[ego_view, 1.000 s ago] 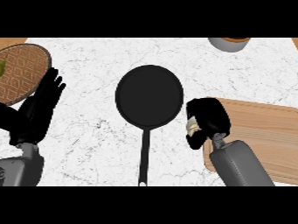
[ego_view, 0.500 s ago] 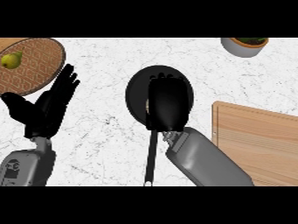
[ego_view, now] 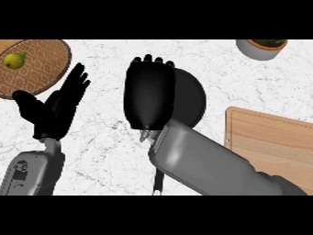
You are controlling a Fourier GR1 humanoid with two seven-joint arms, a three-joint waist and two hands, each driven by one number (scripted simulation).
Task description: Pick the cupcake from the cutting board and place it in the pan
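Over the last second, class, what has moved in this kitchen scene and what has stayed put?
The right robot hand swung left from the cutting board to above the pan, covering most of it; no cupcake shows in the head view. The left robot hand rests open at left as before. Pan, board, woven plate with the pear kept their places.

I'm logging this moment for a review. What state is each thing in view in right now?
Right hand: over the pan, back up, fingers curled under; cupcake not visible.
Left hand: open, resting at the view's left, fingers up.
Pan: on the counter, mostly hidden under the right hand; contents hidden.
Cutting board: flat on the counter, visible part bare.
Woven plate: holds a pear.
Pot: upright at the top edge, partly cut off.
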